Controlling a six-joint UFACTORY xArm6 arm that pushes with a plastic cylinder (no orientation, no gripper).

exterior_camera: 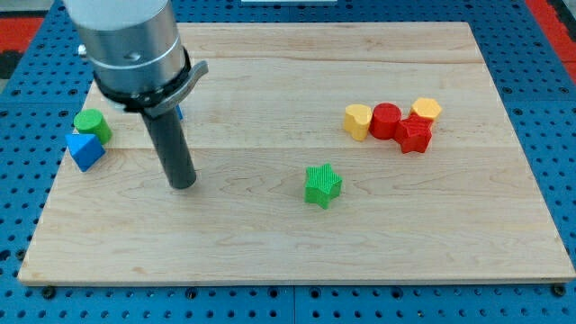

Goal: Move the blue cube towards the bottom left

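My tip (183, 184) rests on the wooden board (297, 243) in its left half. A small sliver of a blue block (179, 113) shows just behind the rod, right under the arm's grey body. Most of it is hidden, so I cannot make out its shape. It lies above my tip in the view. A blue triangular block (85, 150) sits at the board's left edge, to the left of my tip. A green cylinder (92, 125) touches its upper side.
A green star (322, 185) lies right of my tip near the board's middle. At the right, a yellow heart (358, 121), a red cylinder (386, 120), a yellow hexagon (427, 110) and a red star (415, 136) form a cluster.
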